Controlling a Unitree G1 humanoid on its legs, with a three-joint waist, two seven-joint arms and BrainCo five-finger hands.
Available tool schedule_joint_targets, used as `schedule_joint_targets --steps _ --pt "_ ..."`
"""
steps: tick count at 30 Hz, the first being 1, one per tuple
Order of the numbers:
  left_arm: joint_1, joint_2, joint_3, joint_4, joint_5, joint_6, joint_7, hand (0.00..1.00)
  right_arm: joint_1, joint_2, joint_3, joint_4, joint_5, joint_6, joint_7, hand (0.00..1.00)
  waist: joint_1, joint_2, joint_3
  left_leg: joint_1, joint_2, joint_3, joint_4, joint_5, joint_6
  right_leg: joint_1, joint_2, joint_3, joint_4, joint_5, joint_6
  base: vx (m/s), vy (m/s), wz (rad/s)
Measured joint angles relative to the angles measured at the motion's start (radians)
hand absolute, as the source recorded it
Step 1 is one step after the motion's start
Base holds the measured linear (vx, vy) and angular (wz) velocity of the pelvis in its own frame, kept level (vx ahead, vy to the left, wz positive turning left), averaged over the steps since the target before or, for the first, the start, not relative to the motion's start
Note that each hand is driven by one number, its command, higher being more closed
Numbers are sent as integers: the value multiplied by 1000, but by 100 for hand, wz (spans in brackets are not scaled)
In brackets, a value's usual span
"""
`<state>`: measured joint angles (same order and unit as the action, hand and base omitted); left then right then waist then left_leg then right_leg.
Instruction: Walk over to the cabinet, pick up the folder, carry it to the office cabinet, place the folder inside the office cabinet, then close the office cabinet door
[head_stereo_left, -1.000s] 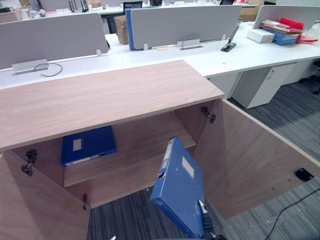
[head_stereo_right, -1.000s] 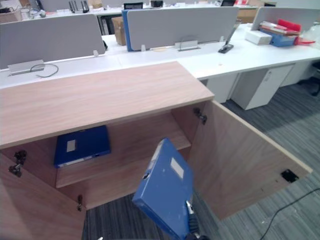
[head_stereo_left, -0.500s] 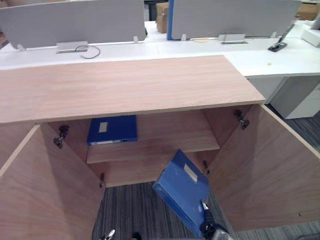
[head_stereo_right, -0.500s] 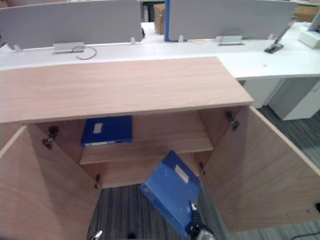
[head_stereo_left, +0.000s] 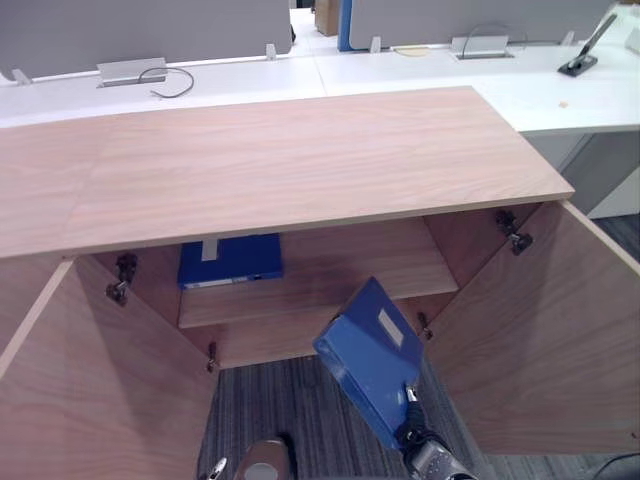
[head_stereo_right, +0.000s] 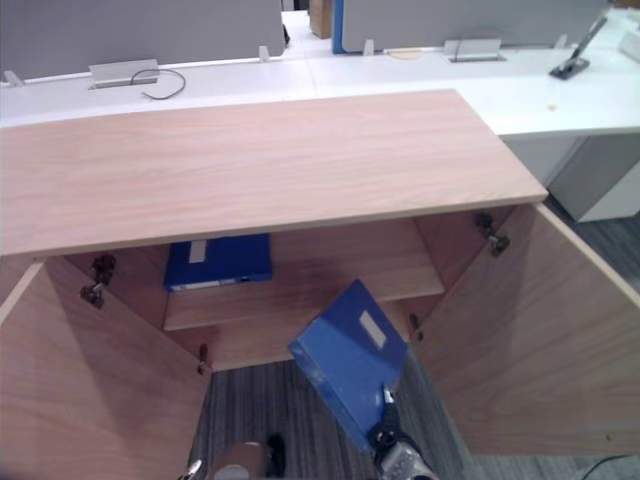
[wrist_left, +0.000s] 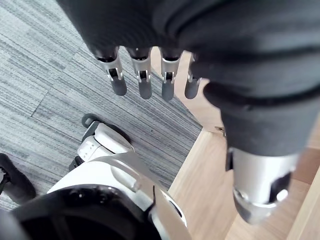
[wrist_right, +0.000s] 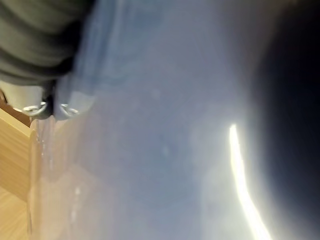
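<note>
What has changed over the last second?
Mostly the view: the camera has swung to face the cabinet squarely. The held folder, still gripped by the right hand, looks tipped flatter before the lower opening. The doors stay open, second folder stays shelved, left hand idle.

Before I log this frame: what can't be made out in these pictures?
- Right wrist view: the held folder sits so close that it blurs, hiding whatever lies past it.
- Eye views: the cabinet top hides the rear of the shelf folder.
- Eye views: the held folder covers part of the space under the shelf.
- Eye views: the right hand is cut off by the bottom edge.
</note>
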<state>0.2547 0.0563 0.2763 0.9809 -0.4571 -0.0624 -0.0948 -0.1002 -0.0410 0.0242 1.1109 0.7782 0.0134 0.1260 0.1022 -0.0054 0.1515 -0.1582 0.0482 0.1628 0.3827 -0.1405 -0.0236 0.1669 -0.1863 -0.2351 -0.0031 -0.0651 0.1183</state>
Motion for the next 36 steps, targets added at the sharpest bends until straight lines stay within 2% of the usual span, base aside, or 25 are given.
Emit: schedule_joint_targets --steps 4,7,10,11,12,13,14,15,16,17,18,19,20,21,22,23,24,25,27,28,31,36 --pt "-2 10 -4 4 16 -2 4 0 -12 5 4 14 -18 0 1 100 3 -4 -27 23 -15 -10 -54 5 7 -11 -5 14 -20 17 15 101 4 -22" --pt "3 9 -6 9 23 -3 8 0 -12 -12 7 34 -18 1 1 100 9 2 -33 91 -27 8 -117 12 18 -12 -19 40 7 19 17 66 22 -47" --pt "10 -6 -6 10 25 -4 8 0 -3 -43 5 30 -21 2 1 100 14 28 -48 177 -32 16 -197 17 26 -90 -33 72 188 14 20 53 166 -65" --pt "11 -6 -6 10 26 -6 8 0 1 -50 5 8 -30 2 1 100 10 33 -45 207 -39 22 -220 17 30 -161 -59 74 344 -4 9 6 177 -46" --pt "12 1 -7 13 30 -5 8 0 11 -52 8 -42 -42 4 0 100 -3 24 -35 238 -61 36 -229 7 47 -242 -102 63 529 -18 -19 -18 177 -39" --pt "15 5 -7 18 34 -5 8 0 17 -54 12 -75 -50 5 -1 100 -6 26 -27 254 -76 47 -231 -3 49 -274 -135 48 608 -15 -41 -45 158 -31" --pt "26 8 -8 30 48 -4 8 0 26 -64 40 -152 -52 5 -3 100 -15 20 -21 281 -100 62 -234 -17 61 -312 -196 11 723 2 -78 -21 146 -29" --pt "42 8 -11 29 57 -4 8 0 28 -64 68 -245 -53 4 -2 100 -28 19 -25 285 -113 72 -229 -28 69 -339 -241 -28 773 -3 -83 2 123 -25" --pt "45 9 -10 29 60 -4 9 0 27 -64 83 -296 -53 3 -1 100 -31 21 -25 280 -114 75 -222 -33 71 -349 -251 -50 778 -7 -80 51 66 -16" --pt "46 11 -8 23 64 -4 10 0 24 -61 91 -383 -52 -2 12 100 -33 28 -20 270 -106 83 -205 -35 83 -356 -249 -108 761 -40 -65 88 2 -11" --pt "46 10 -6 10 64 -4 11 0 3 -63 90 -425 -52 -10 26 100 -29 23 -7 258 -86 88 -171 -42 91 -356 -224 -164 720 -89 -52 101 -30 -8" --pt "46 9 -7 9 64 -4 11 0 -7 -64 86 -434 -52 -13 29 100 -28 28 1 251 -73 87 -156 -45 93 -356 -202 -183 696 -106 -51 114 -106 5" --pt "47 14 -9 9 66 -4 12 0 -15 -70 84 -434 -52 -19 25 100 -22 26 7 237 -59 71 -118 -49 87 -342 -160 -218 613 -104 -53 80 -151 18" --pt "52 19 -9 2 67 -5 10 0 -13 -78 85 -434 -52 -25 24 100 -20 5 15 226 -67 51 -63 -74 64 -323 -146 -240 534 -48 -80 56 -133 21" --pt "53 17 -9 2 69 -4 10 0 -13 -90 86 -435 -52 -29 24 100 -18 2 15 219 -68 44 -27 -100 59 -312 -151 -259 538 -80 -87 20 -114 10" --pt "52 5 -18 0 69 -4 9 0 -24 -119 96 -438 -53 -35 24 100 -10 25 17 151 -36 33 77 -160 48 -315 -139 -262 548 -113 -80 5 -76 4" --pt "45 1 -25 -2 68 -5 9 0 -30 -133 99 -445 -53 -37 24 100 -11 39 24 115 -21 23 134 -182 43 -327 -134 -267 562 -123 -81 -18 -108 22" --pt "27 -2 -33 -13 62 -5 9 0 -55 -163 101 -450 -53 -39 20 100 -20 55 56 26 7 -17 278 -220 29 -362 -135 -286 628 -155 -92 -33 -73 30" --pt "13 -2 -39 -22 52 -6 9 0 -75 -180 119 -450 -53 -39 13 100 -23 54 90 -15 21 -38 351 -245 20 -374 -139 -305 674 -179 -100 -60 -43 38" --pt "-2 6 -50 -22 47 -6 8 0 -88 -189 128 -460 -56 -39 7 100 -26 54 109 -79 29 -67 428 -282 16 -409 -157 -327 739 -217 -101 -91 -21 48" --pt "-20 11 -70 -52 34 -7 9 0 -146 -192 131 -472 -57 -39 -2 100 -27 54 147 -181 32 -81 547 -343 23 -492 -206 -337 872 -275 -104 -104 -6 48" --pt "-49 22 -117 -107 -28 -14 17 0 -302 -170 121 -578 -61 -48 -46 100 -2 58 225 -420 26 -124 779 -419 45 -666 -289 -349 1084 -347 -113 -180 31 29"
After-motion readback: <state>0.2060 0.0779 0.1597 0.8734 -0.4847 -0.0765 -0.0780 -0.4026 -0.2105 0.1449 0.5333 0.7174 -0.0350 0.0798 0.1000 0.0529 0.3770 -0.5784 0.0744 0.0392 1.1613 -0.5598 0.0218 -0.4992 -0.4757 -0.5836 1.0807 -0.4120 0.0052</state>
